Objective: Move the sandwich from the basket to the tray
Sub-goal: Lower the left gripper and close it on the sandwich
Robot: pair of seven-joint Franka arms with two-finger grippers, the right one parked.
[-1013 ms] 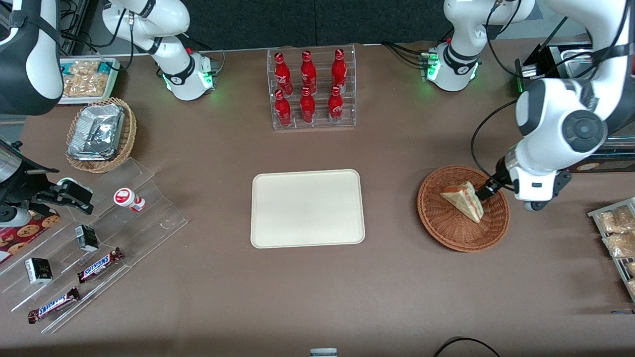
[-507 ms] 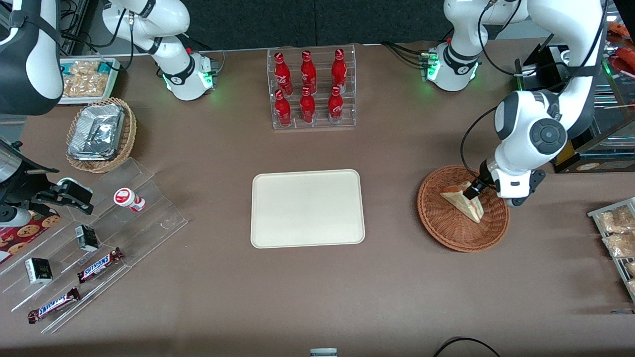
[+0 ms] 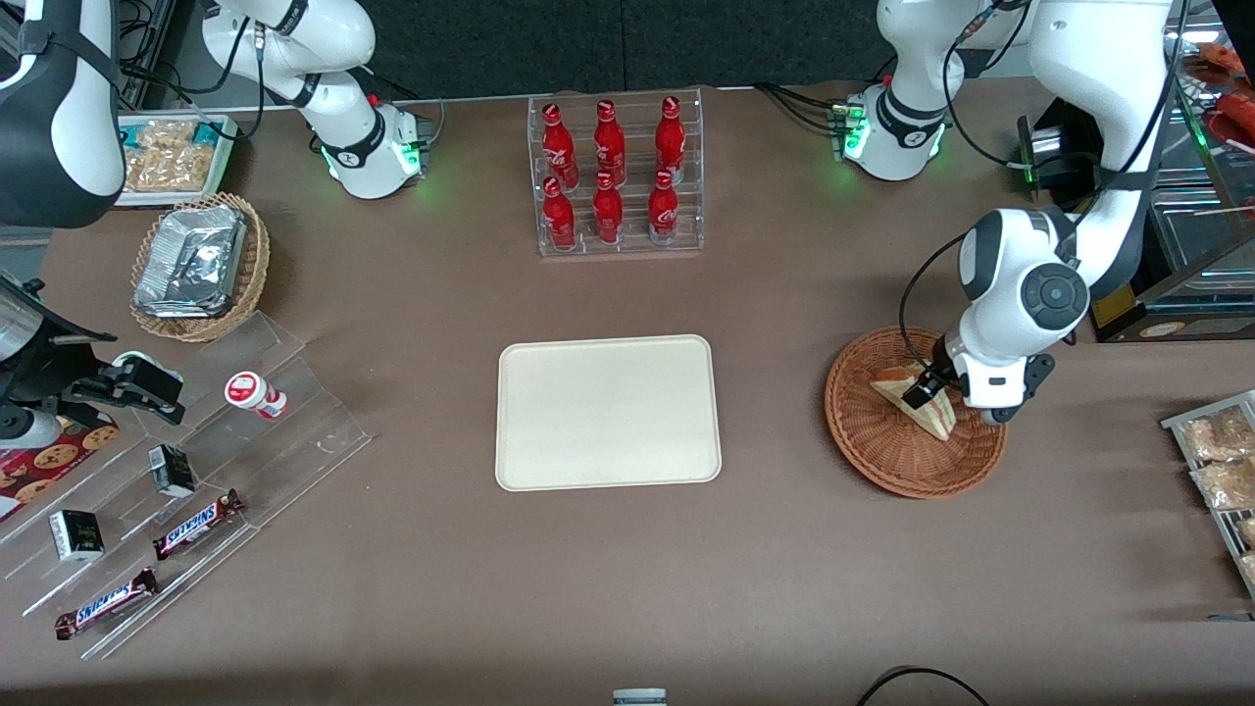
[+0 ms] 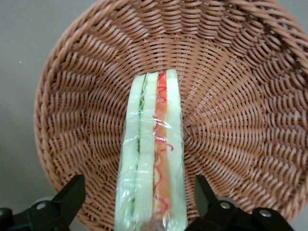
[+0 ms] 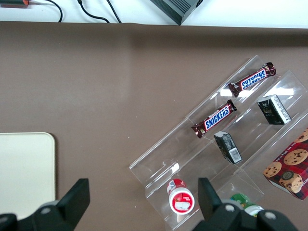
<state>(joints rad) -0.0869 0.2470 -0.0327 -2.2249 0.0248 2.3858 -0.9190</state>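
Change: left arm's wrist has dropped lower over the basket [image 3: 887, 461] and closer to the sandwich [image 3: 907, 397].
Arm pose: forearm angles down from above, wrist bent toward the basket's centre.
Gripper [image 4: 139, 202]: fingers [image 4: 70, 197] spread wide, one on each side of the sandwich, not touching it.
Sandwich: in the basket, cut edge up.
Tray [image 3: 608, 412]: well apart from the basket, toward the parked arm's end.

Two Snickers bars [image 5: 213, 119] on clear stepped rack [image 5: 159, 169], red-capped bottle [image 5: 180, 200], possibly yoghurt, cream tray [image 5: 24, 173]
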